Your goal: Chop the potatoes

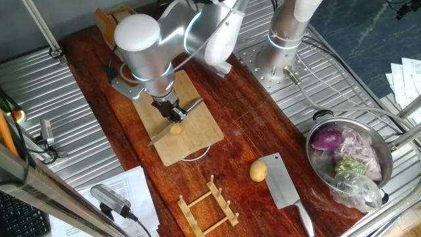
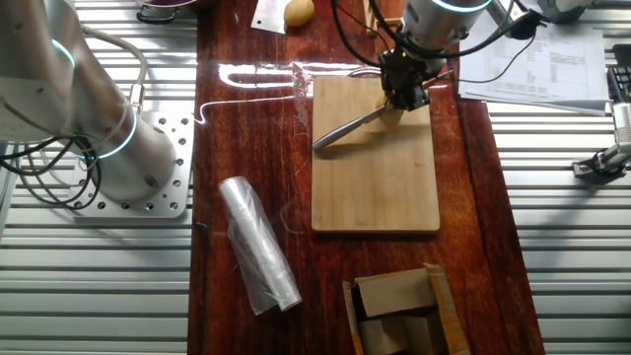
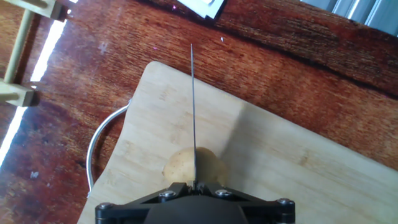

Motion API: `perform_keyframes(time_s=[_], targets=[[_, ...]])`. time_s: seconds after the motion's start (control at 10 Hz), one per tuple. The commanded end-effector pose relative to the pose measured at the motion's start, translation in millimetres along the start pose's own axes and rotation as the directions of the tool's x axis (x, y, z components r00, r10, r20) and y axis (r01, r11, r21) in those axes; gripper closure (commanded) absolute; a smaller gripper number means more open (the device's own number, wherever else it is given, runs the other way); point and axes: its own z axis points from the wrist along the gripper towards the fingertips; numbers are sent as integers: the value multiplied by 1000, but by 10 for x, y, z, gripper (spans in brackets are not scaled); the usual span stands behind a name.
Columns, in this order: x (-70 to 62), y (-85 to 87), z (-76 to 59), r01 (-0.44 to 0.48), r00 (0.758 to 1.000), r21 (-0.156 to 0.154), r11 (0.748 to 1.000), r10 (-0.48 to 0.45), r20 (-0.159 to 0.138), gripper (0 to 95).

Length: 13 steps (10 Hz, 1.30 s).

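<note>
Tool (image 1: 175, 113) grips knife (image 1: 172, 124) over potato (image 1: 175, 130).

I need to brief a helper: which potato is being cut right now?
Find the wooden cutting board on the dark table. The potato lies near its edge, under the knife held by the gripper. The other potato sits off the board beside the cleaver.

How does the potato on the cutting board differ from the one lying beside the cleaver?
The board potato sits on the cutting board under the knife held by the end effector; the blade lies across its middle. The second potato lies on the bare wooden table next to the cleaver, with no blade on it. Both are small, rounded and yellow-tan.
</note>
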Motion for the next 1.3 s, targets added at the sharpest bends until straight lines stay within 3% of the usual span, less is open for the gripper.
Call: perform_keyframes(time_s=[0.1, 0.3, 0.8, 1.3], targets=[[-65, -75, 182, 1, 1000, 0, 1000, -1, 17, 950], [-81, -46, 112, -25, 1000, -39, 999, 26, 12, 950], [-102, -22, 45, -12, 1000, -11, 1000, 12, 0, 950], [-100, -19, 39, -10, 1000, 2, 1000, 10, 10, 950]])
